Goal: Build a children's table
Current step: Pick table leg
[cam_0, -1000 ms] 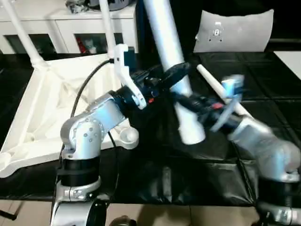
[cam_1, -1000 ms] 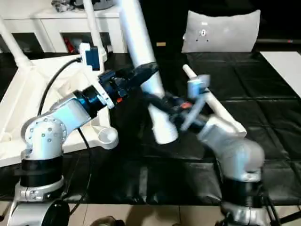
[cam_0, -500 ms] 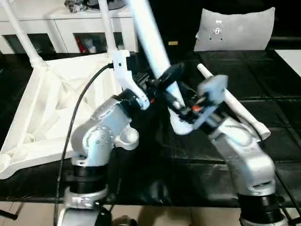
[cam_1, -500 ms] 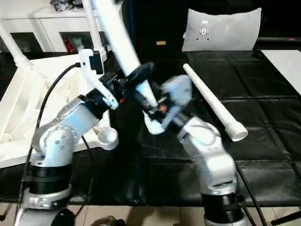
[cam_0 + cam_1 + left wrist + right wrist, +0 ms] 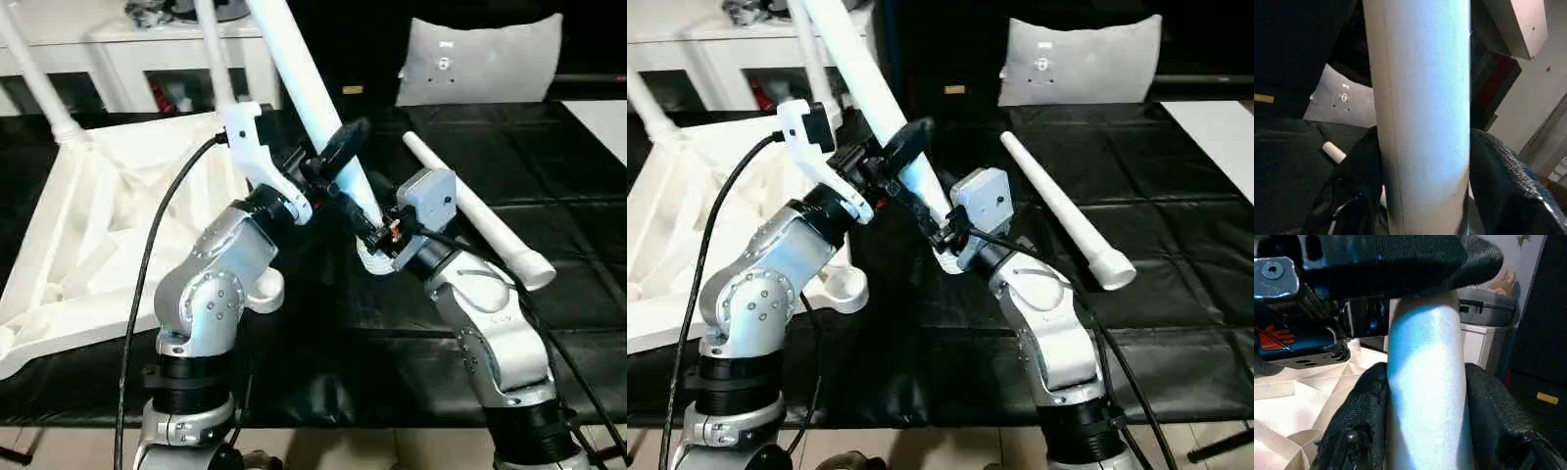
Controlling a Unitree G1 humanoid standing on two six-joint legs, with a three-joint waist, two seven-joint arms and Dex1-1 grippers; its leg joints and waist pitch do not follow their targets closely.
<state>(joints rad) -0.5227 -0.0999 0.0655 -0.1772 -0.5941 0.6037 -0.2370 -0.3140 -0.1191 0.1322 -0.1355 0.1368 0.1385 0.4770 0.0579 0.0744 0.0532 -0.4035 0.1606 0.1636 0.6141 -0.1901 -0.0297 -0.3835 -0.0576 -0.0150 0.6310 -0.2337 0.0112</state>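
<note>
Two grippers hold one leg (image 5: pixel 312 93) between them above the black mat: the right gripper (image 5: pixel 375 238) has its jaws half open and clamped near the thick lower end, the left gripper (image 5: pixel 338 157) higher up, its black fingers (image 5: pixel 1508 181) flanking the shaft. The overturned tabletop (image 5: pixel 118 220) lies at the mat's left edge with two legs standing; a spare leg (image 5: pixel 475 211) lies toward the right edge. Best to swing the thick end over the free corner socket (image 5: pixel 265 290) and screw it in.
</note>
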